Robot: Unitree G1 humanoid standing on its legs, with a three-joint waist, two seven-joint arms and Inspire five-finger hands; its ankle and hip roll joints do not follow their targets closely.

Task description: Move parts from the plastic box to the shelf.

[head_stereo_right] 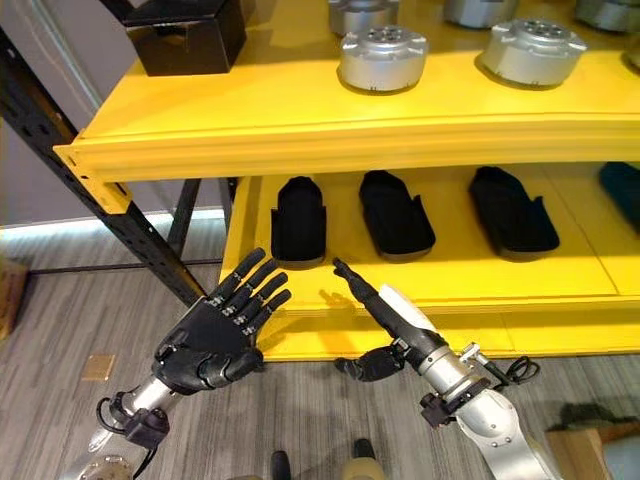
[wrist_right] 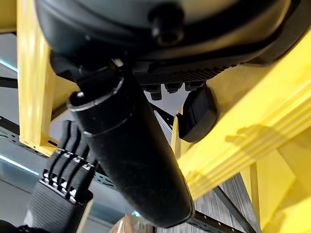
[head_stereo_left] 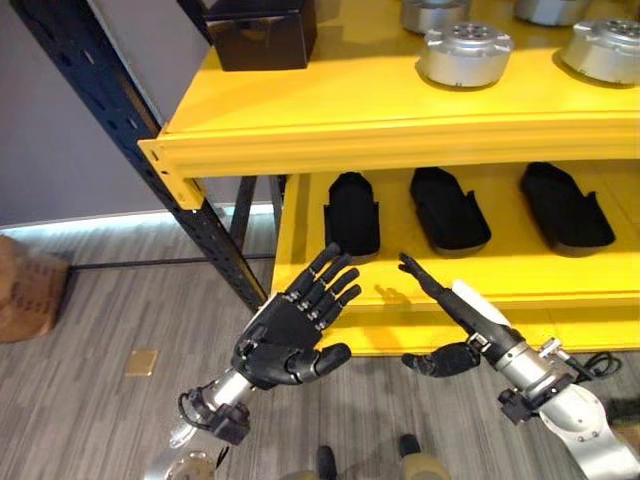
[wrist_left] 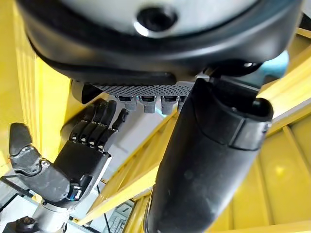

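- Parts: three black moulded parts lie in a row on the lower yellow shelf [head_stereo_left: 560,275] — left one [head_stereo_left: 352,213], middle one [head_stereo_left: 448,208], right one [head_stereo_left: 565,205]. Each rests flat on the shelf board, apart from its neighbours.
- Upper yellow shelf [head_stereo_left: 330,110]: round silver metal parts stand on it; nearest one [head_stereo_left: 465,53] sits centre-right, another [head_stereo_left: 603,47] at far right, two more cut off by the frame's far edge. A black box [head_stereo_left: 262,33] stands at the far left of this shelf.
- A teal object [head_stereo_right: 622,190] lies at the right end of the lower shelf, partly cut off.
- Left hand [head_stereo_left: 295,330]: fingers straight and spread, palm up, thumb tucked out to the side; holds nothing. It hovers in front of the lower shelf's near left corner, just near of the left black part, not touching it.
- Right hand [head_stereo_left: 465,315]: fingers straight and pointing far-left toward the shelf, thumb hanging below; empty. It hovers over the lower shelf's near edge, right of the left hand; the two are near but apart.
- Shelf frame: dark perforated steel upright [head_stereo_left: 120,110] runs diagonally at the left, with a yellow bracket at the upper shelf's corner.
- Floor: grey wood-pattern planks [head_stereo_left: 110,400]; a brown cardboard item [head_stereo_left: 25,290] at far left, a small tan square [head_stereo_left: 141,362] near it.
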